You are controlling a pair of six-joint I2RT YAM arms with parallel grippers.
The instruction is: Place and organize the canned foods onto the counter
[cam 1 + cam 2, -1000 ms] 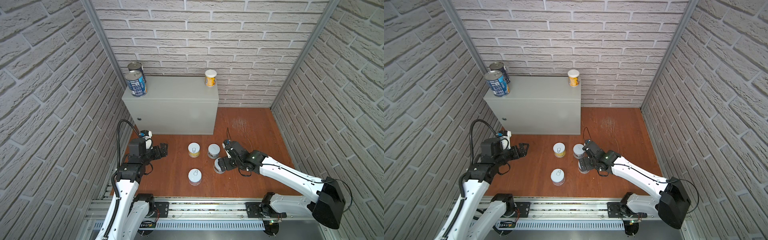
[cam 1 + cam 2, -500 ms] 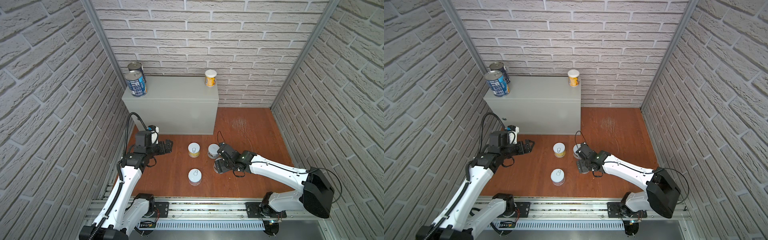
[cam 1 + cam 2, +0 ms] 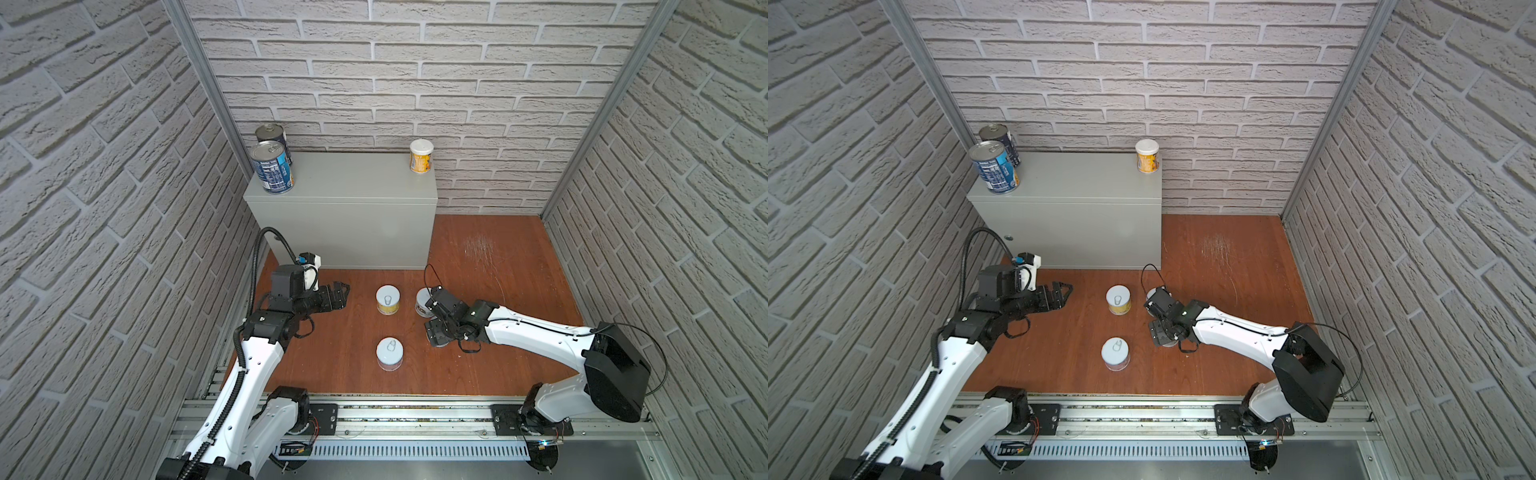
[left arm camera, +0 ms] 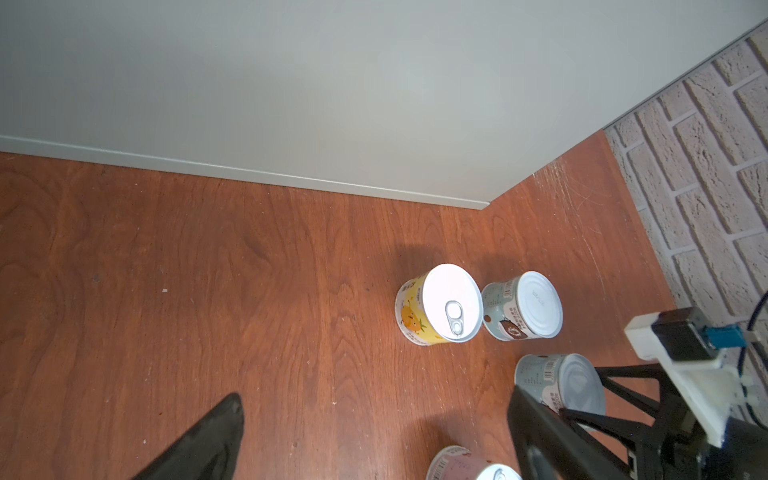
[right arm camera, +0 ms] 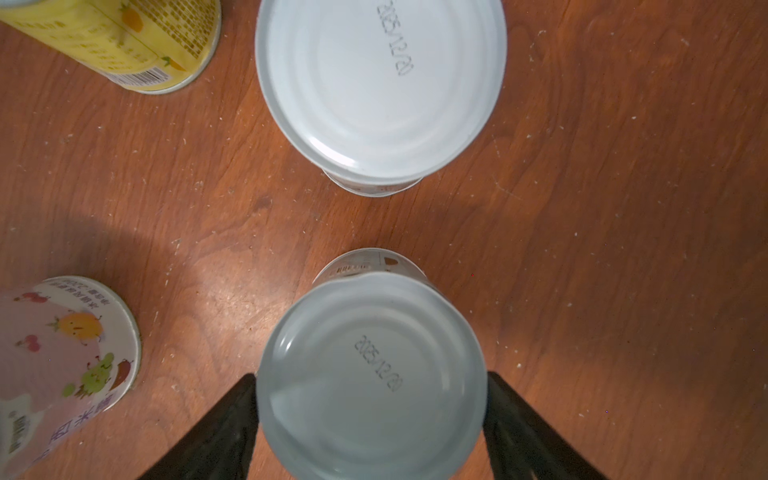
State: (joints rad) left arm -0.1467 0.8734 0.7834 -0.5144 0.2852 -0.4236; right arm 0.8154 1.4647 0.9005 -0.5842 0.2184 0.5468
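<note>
The right fingers (image 5: 220, 436) stand on both sides of a short grey-white can (image 5: 370, 374), one finger at each side of its white lid. They are close against its wall, but the lid hides the place of contact, so I cannot tell if they press it. This can stands upright on the wooden floor (image 3: 478, 270).

Just beyond these fingers stands a second grey-white can (image 5: 380, 83), near the first one but not touching it. Further out, toward the left fingers (image 4: 208, 449), there are a yellow can (image 3: 387, 299) and a pink can (image 3: 389, 353). Both are upright on the floor and apart from each other. The yellow can is just beside the second grey-white can, with a small gap between them.

The left fingers are spread wide and hold nothing. They are over bare floor, apart from the four cans, of which only the yellow and the pink one stand between the two pairs of fingers. Beside them rises the front wall of the grey cabinet (image 3: 345, 232).

Farthest from both pairs of fingers is the tabletop (image 3: 353, 178) of this cabinet, and three cans stand on it. The front blue can (image 3: 272, 170) and the back blue can (image 3: 272, 137) are at the end on the side of the left fingers. The other yellow can (image 3: 421, 156) is at the far corner on the side of the right fingers.
</note>
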